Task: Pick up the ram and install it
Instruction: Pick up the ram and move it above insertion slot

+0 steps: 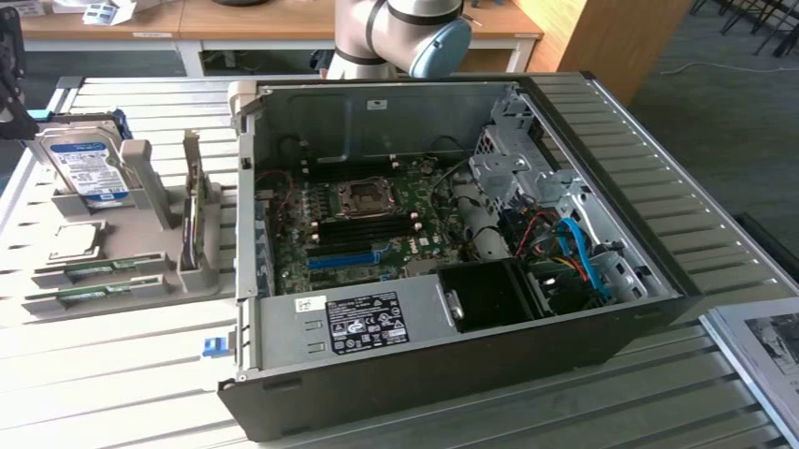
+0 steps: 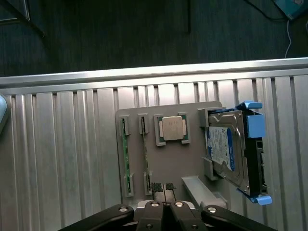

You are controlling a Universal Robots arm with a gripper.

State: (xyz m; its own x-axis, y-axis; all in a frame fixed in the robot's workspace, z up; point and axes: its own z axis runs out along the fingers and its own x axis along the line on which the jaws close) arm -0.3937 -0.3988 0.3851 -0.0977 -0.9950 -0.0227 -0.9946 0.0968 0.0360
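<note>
My gripper points straight down over holder, fingers pressed together, empty; ram lies slotted just beyond fingertips.

**No wording here that you can read, only labels whose print is too small to tell.**

The biggest is the black label with white print on the power supply, at the near side of the case. Beside it, toward the exterior view's left, you have a small white sticker with a dark code-like patch. A white tag sits on the case's far inner wall. On the tray at the exterior view's left, the drive has a blue-and-white label with rows of fine print. The processor lid bears faint marks, also unreadable.
</note>
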